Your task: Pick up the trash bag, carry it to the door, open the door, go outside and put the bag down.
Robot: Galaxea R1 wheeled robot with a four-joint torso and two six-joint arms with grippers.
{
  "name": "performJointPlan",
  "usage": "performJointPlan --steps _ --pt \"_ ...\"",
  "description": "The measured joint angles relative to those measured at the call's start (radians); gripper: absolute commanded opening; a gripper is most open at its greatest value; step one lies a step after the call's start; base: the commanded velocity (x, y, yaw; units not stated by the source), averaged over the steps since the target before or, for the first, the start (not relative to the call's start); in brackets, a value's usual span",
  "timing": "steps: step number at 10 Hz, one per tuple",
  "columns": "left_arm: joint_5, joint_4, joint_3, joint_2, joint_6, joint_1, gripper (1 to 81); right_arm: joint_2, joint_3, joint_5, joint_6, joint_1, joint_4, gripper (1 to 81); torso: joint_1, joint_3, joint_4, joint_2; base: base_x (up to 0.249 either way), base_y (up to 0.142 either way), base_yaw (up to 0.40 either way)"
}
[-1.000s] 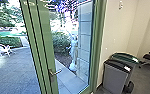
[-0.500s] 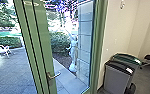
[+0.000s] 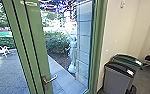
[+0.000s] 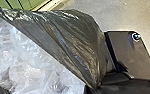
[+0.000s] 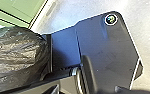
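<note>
The bag, by the robot's base and near the door, looks light, soft and slippery — best held at a bunched edge — though whether either gripper grasps it, one cannot tell.

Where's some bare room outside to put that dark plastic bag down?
The grey paving looks roomiest between the white openwork chair and the green-framed door. A narrower paved strip runs past the pale statue, seen through glass. Indoors, by the cream wall, it is crowded: a grey, black-lidded bin and a green-lidded bin stand close together.
</note>
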Motion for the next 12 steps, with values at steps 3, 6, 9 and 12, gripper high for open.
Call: performJointPlan --steps 3,6,9,12 --pt "0.000 0.000 0.000 0.000 0.000 0.001 1.0 0.000 0.000 -0.005 0.000 -0.002 0.000 81.1 0.000 0.000 0.000 0.000 0.098 -0.024 0.000" --pt "0.001 0.000 0.000 0.000 0.000 0.006 1.0 0.001 0.000 -0.007 0.000 -0.005 0.000 81.1 -0.001 0.000 0.000 0.000 0.098 0.000 0.000" --pt "0.000 0.000 0.000 0.001 0.000 0.004 1.0 0.003 0.000 -0.005 0.000 -0.004 0.000 81.1 -0.001 0.000 0.000 0.000 0.098 0.000 0.000" --pt "0.000 0.000 0.000 0.003 0.000 0.004 1.0 0.003 0.000 -0.004 0.000 -0.003 -0.001 81.1 -0.001 0.000 0.000 0.000 0.096 0.000 0.000"
